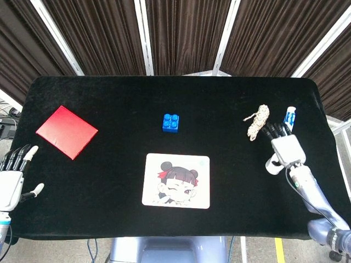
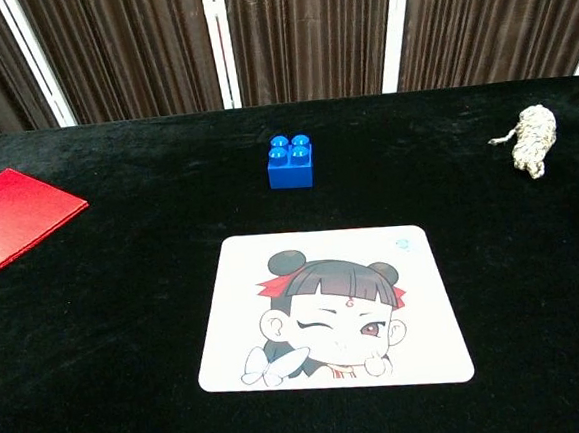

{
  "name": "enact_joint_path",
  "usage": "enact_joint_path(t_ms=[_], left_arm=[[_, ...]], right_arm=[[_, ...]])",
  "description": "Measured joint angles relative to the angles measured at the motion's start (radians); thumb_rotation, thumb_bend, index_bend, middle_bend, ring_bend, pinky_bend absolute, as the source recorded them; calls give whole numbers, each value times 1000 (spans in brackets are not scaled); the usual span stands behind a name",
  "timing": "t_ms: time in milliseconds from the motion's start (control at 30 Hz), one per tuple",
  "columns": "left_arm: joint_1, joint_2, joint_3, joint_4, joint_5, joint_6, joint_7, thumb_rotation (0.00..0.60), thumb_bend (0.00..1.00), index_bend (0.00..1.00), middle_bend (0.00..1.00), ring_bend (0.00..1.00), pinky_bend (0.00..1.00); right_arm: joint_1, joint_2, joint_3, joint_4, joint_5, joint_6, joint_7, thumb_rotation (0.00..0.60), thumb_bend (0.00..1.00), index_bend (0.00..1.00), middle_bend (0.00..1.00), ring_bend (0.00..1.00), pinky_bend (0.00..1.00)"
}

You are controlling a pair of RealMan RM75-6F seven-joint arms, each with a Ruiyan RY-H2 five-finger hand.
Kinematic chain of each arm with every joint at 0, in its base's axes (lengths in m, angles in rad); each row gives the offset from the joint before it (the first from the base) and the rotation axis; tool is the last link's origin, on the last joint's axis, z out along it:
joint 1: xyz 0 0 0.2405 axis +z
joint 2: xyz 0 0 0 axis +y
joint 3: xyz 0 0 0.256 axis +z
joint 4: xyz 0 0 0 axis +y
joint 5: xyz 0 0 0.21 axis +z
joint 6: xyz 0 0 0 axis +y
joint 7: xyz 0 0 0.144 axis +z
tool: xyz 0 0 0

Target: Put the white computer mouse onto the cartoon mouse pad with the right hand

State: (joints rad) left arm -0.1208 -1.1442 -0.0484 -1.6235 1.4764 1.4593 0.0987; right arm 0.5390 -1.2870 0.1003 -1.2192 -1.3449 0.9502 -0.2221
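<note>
The cartoon mouse pad (image 1: pixel 176 181) lies flat near the table's front middle, also seen in the chest view (image 2: pixel 332 308), with nothing on it. A pale, rope-wound, mouse-shaped object with a thin tail (image 1: pixel 258 121) lies at the right, and shows in the chest view (image 2: pixel 532 139). No other white mouse shows. My right hand (image 1: pixel 285 147) hovers just right of and nearer than that object, its fingers spread toward it and holding nothing. It is outside the chest view. My left hand (image 1: pixel 12 178) hovers open at the front left edge.
A blue toy brick (image 1: pixel 171 122) stands behind the pad. A red square pad (image 1: pixel 66 131) lies at the left. A blue-and-white tube (image 1: pixel 289 116) lies just beyond my right hand's fingers. The table's right edge is close to the right arm.
</note>
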Motion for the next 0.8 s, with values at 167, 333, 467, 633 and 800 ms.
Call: enact_joint_path(t_ms=[167,333,467,633,800], left_arm=[[0,-1,-1,-1,-2,-1,2,600,236,0,0,0,0],[0,-2,-2,-2,-5,0,5,600,233,0,0,0,0],[0,-3,-3,-3,-8,-1,7,600,234,0,0,0,0],[0,-5,-5,-5,-11,0,8,600,234,0,0,0,0],[0,-5,-7,-7,-15,0,9,600,234,0,0,0,0]], right_arm=[[-5,12,-54,8,-101,14,76,600,34,146,58,0,0],[-5,-4,-82,66,-140,20,126,600,34,172,59,0,0],[0,-22,-90,111,-148,10,157,600,35,172,59,0,0],[13,-33,-113,172,-178,-13,173,600,30,173,59,0,0],[19,-35,-133,213,-199,-27,208,600,30,173,59,0,0]])
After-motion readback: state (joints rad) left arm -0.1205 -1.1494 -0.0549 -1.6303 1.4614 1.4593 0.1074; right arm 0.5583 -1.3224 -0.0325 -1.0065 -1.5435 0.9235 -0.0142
